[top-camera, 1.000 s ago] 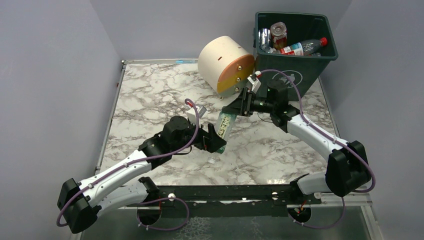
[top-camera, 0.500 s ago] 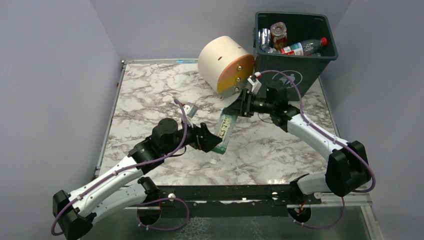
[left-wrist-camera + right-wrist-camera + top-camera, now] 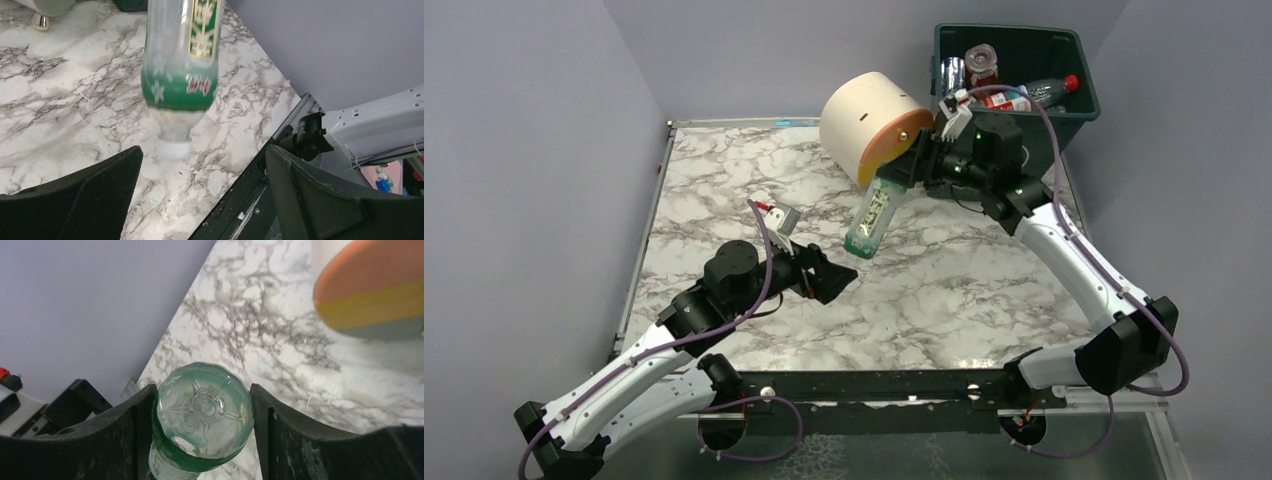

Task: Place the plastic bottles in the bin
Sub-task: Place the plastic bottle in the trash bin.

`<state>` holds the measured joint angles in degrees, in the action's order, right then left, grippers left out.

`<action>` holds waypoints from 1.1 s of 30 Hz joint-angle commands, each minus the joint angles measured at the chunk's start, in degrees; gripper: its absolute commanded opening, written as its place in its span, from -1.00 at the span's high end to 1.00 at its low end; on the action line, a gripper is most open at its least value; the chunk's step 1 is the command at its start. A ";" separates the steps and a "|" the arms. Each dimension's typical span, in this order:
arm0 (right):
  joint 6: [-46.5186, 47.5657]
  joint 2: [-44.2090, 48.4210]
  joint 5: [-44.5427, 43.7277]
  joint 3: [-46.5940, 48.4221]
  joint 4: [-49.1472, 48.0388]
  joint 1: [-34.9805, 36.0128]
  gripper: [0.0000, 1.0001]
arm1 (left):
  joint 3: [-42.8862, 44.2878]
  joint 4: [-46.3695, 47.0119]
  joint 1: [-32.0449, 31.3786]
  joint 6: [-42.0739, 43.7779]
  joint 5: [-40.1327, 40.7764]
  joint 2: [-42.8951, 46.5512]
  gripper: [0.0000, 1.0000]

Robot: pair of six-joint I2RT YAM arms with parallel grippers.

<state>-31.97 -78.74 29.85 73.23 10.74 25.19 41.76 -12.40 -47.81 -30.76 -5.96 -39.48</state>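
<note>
Fingers (image 3: 131, 440) of right gripper (image 3: 904, 172): we log them clamped on the base of a green-labelled plastic bottle (image 3: 871, 215), hanging cap-down, tilted, above the tabletop (image 3: 724, 180); arm stretched high, near the bin (image 3: 1074, 115). Fingers of left gripper (image 3: 832, 284): spread wide, empty; arm raised, bottle just ahead.

The left arm (image 3: 674, 335) is raised and bent at the elbow, reaching forward; the left tool (image 3: 829, 283) stands spread wide, nothing between its fingers. The right arm (image 3: 1064, 255) stretches up and far forward, and the right tool (image 3: 904, 170) is clamped on the base of a bottle (image 3: 871, 215) hanging cap down.
</note>
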 commanded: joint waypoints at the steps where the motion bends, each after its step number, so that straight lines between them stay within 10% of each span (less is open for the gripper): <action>1: 4.51 -0.68 -6.48 8.52 5.09 -2.95 -0.08 | 1.64 -1.50 0.09 1.00 1.78 1.91 -0.98; 17: -8.34 -7.98 -1.58 28.97 -6.17 -30.16 -0.09 | 1.73 -2.77 0.04 0.80 0.78 2.43 -0.98; 33: -19.39 -6.06 -9.10 19.13 -23.39 -41.58 -0.09 | 3.64 -3.59 0.08 3.15 0.76 -1.65 -0.98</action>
<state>-50.09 -85.76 25.50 92.73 -6.48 -16.03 42.52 -16.21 -47.81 -29.30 -5.48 -40.05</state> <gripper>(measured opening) 0.658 0.989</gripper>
